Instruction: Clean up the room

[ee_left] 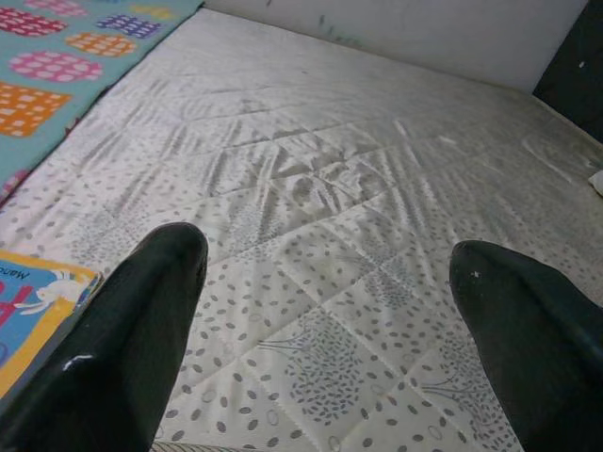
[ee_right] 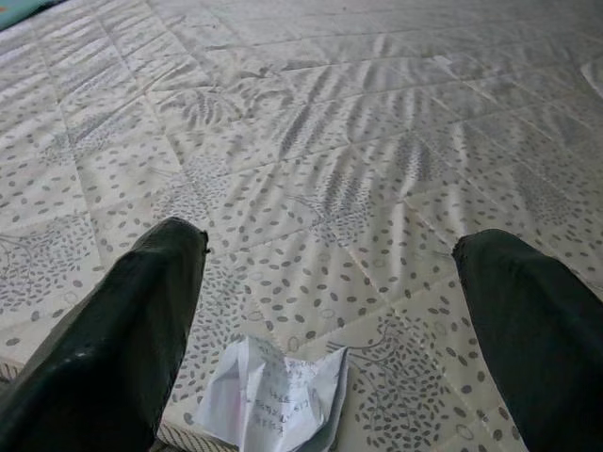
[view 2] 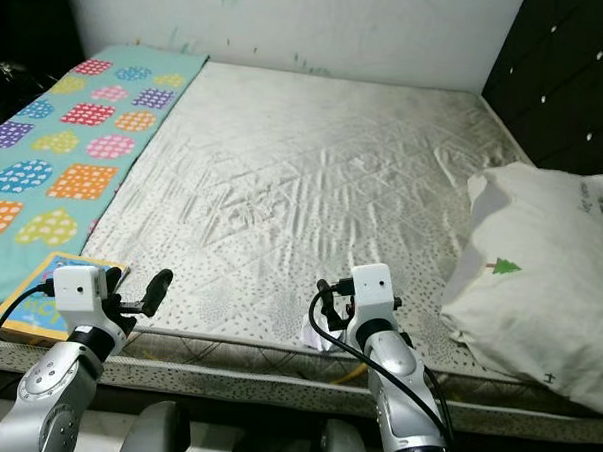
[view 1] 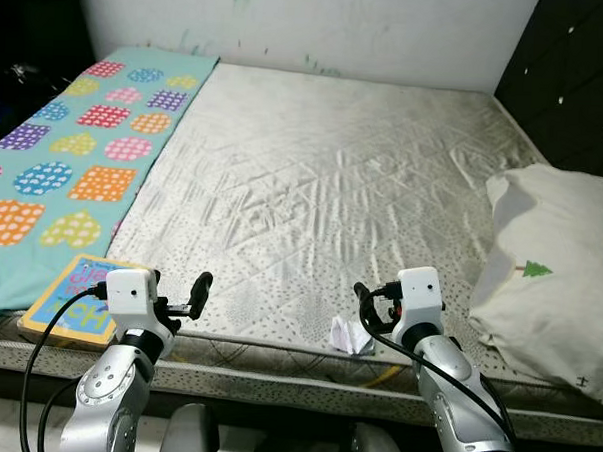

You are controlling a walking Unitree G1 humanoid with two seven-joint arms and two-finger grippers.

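Crumpled paper (ee_right: pixel 273 400), white with faint print, lies on the bed's near edge, just in front of the right hand (ee_right: pixel 330 311) and between its two black fingers (ee_right: pixel 141 320) as the right wrist view looks along them. That hand is spread wide and holds nothing; it hovers low over the mattress (view 1: pixel 323 187) edge without touching the paper. From the head views, the paper sits just to the left of the right hand's fingers, on the border of the quilted cover.

The left hand (ee_left: pixel 330 311) is also spread wide and empty, its fingertips (ee_left: pixel 160 292) pointing across the mattress near the front left part of the bed. Just beside it, towards the robot's left, a children's book (view 1: pixel 73 301) with a yellow border and blue cover lies flat at the bed's front left corner, partly hidden behind the left wrist.

The mattress is bare, covered in pale quilted fabric with a small leaf print, creased towards the middle. Along its left side runs a teal blanket (view 1: pixel 74 166) with coloured patches in pink, orange, yellow, purple and blue. At the right side a white pillow (view 1: pixel 555 267) with a small green tree motif rests on the mattress, leaning towards a dark tufted headboard (view 1: pixel 573 78). A white wall (view 1: pixel 320 27) stands behind the far edge of the bed.
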